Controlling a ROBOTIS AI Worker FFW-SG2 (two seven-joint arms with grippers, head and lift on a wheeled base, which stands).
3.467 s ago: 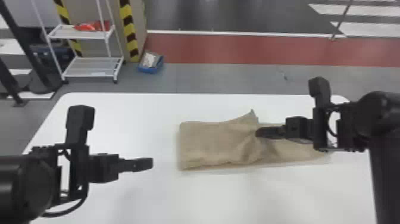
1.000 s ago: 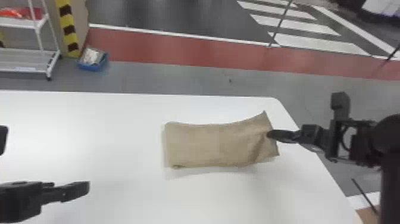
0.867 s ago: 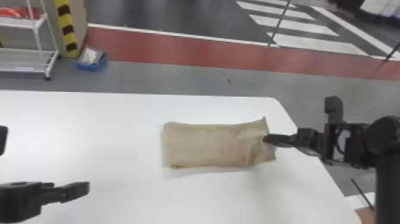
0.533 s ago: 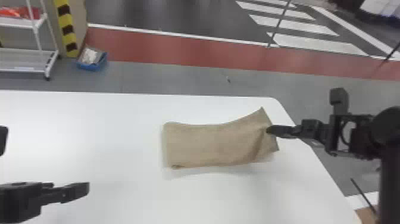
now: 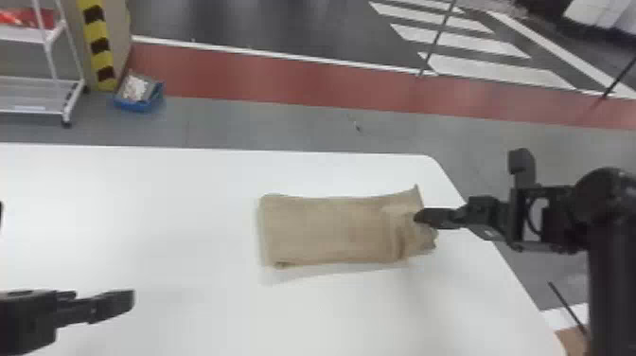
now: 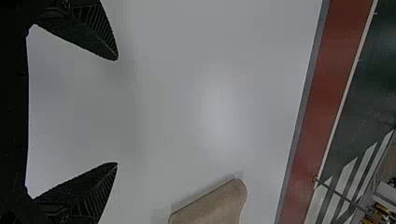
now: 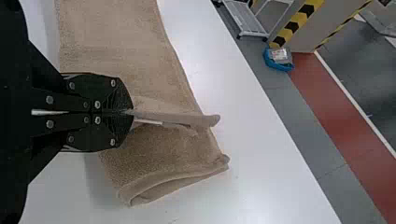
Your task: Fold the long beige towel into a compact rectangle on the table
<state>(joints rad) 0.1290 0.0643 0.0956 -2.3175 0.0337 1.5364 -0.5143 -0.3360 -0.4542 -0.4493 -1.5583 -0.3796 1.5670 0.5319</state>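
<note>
A grey floor (image 5: 284, 124) is bordered by a red band (image 5: 284, 78) and dark flooring (image 5: 284, 23) marked with white stripes (image 5: 497, 70), while a white rack (image 5: 35, 97) is seen at left near a yellow-and-black-striped pillar (image 5: 118, 23) and a blue bin (image 5: 135, 105).

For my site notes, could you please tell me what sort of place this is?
Probably a warehouse or workshop floor: behind the table stand a white metal shelf rack and a pillar with yellow-and-black hazard stripes, and the floor has a painted red lane.
</note>
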